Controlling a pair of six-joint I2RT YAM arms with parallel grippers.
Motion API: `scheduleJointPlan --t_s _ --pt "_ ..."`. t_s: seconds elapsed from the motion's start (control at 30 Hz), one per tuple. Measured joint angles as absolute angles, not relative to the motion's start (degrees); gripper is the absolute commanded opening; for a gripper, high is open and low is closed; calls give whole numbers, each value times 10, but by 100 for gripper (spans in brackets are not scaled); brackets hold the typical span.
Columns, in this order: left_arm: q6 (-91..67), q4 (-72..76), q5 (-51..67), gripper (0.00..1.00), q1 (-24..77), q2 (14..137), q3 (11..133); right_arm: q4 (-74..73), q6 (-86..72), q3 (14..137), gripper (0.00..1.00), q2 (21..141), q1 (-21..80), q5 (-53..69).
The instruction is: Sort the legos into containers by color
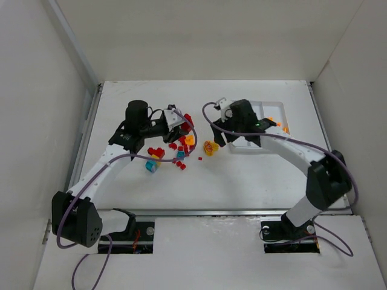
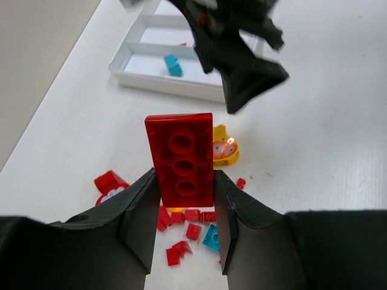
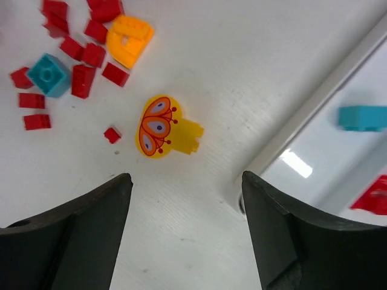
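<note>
- A red brick is clamped between the jaws of the left gripper, held up above the scattered legos.
- The right gripper is seen spread apart, nothing between its jaws. It is hung over a yellow printed piece, just beside the white tray.
- A teal brick is seen lying inside the tray.

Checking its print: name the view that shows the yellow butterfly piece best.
Right wrist: the yellow butterfly piece lies whole, print clear. Left wrist: the red brick hides part of it. Top: only a small yellow shape.
</note>
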State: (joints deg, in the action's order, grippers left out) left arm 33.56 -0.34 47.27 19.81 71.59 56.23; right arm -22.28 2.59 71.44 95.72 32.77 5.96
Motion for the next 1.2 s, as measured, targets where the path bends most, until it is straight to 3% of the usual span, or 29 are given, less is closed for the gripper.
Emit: scheduleJointPlan --t_s 0.17,0.33,0.67,0.93,1.2 --pt "357 -8 547 0 198 706 562 -176 133 670 80 811 301 135" --pt "413 -49 596 0 198 730 585 -140 257 669 82 739 304 284" --pt "477 -72 647 0 212 734 598 -138 363 705 80 766 332 435" --pt "485 -76 657 0 231 735 598 -145 382 735 66 802 364 459" --pt "480 -69 646 0 232 735 598 -159 376 747 36 819 369 468"
